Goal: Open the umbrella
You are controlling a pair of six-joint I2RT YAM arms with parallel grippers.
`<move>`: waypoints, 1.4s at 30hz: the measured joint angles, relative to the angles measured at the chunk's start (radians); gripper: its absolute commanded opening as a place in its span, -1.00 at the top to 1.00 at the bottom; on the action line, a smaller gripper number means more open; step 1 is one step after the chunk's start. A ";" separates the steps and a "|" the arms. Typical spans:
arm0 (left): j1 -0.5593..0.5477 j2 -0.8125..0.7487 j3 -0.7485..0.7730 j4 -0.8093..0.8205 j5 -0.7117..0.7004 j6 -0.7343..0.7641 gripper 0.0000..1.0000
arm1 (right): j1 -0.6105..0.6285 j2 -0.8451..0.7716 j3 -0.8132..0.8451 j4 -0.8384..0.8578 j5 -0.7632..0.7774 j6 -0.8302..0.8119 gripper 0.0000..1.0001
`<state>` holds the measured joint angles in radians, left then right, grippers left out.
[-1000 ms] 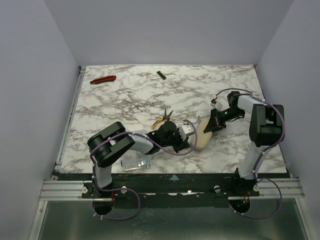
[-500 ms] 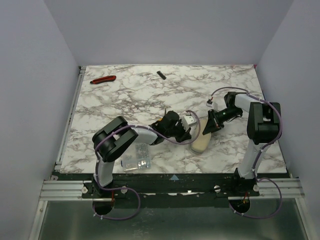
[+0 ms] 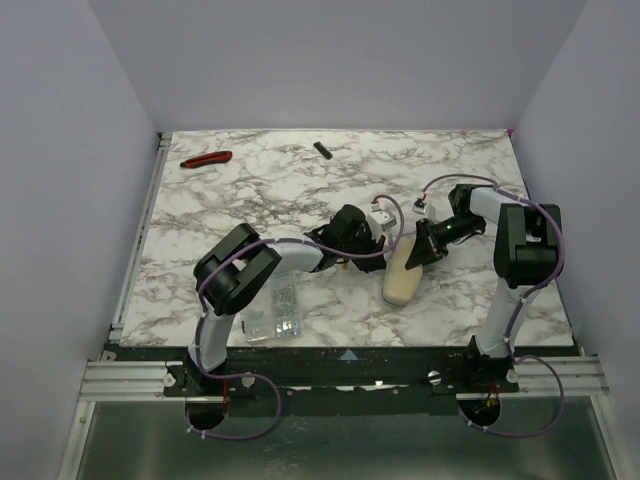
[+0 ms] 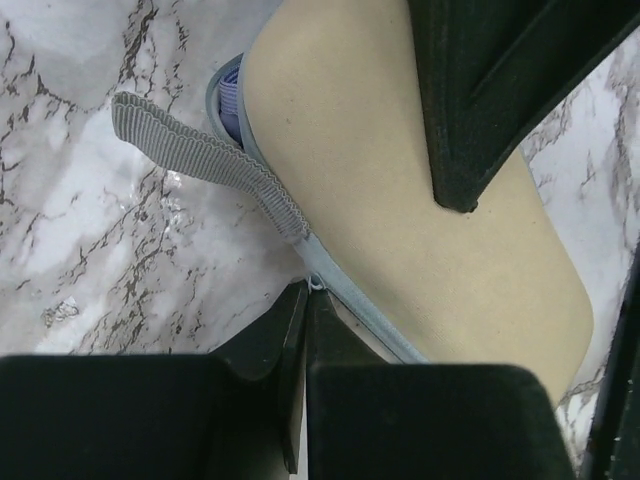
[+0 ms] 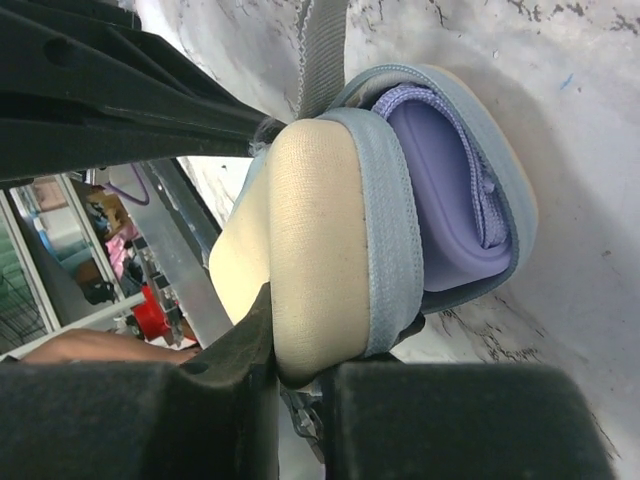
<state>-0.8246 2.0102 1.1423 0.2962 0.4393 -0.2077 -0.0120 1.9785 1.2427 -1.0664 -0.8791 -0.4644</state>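
The umbrella (image 3: pixel 402 282) lies packed in its cream case on the right half of the surface (image 3: pixel 250 205). Its long axis runs near to far, with the near end close to the near edge and well apart from the right edge.

Both claws meet at its far end. The left claw (image 3: pixel 375 240) reaches in from the left, its arm stretched low over the marble. In the left wrist view its 2 fingers (image 4: pixel 250 350) are pressed together with the tips at the zip (image 4: pixel 350 305). I cannot tell whether they pinch the pull. The right claw (image 3: pixel 417 255) comes from the right and is clamped narrow on the case's cream flap. In the right wrist view the case gapes there and lavender fabric (image 5: pixel 450 190) shows inside. A grey strap (image 4: pixel 200 160) runs out from that end over the marble.

A clear box (image 3: pixel 272 318) sits by the near edge, just beside the left arm's elbow and well apart from the umbrella. A red-handled tool (image 3: pixel 207 158) and a small black piece (image 3: pixel 321 150) lie by the far edge, well apart from both claws, with open marble between. Walls rise on the left, far and right sides. The right arm's upright link stands to the right of the umbrella, between it and the right edge.
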 measured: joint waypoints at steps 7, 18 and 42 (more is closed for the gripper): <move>0.054 -0.031 -0.035 0.012 0.016 -0.047 -0.17 | 0.005 0.004 0.049 -0.012 0.027 0.030 -0.27; 0.153 -0.247 -0.139 0.000 0.018 0.018 -0.89 | 0.004 -0.104 0.010 -0.045 0.011 0.060 -0.28; 0.103 -0.437 -0.237 -0.071 -0.064 -0.023 -0.97 | 0.121 -0.117 0.018 0.152 -0.203 0.331 -0.64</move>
<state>-0.7212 1.5734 0.9051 0.2256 0.3752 -0.2310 0.1089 1.8610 1.2606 -0.9142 -1.0817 -0.1337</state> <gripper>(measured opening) 0.983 0.797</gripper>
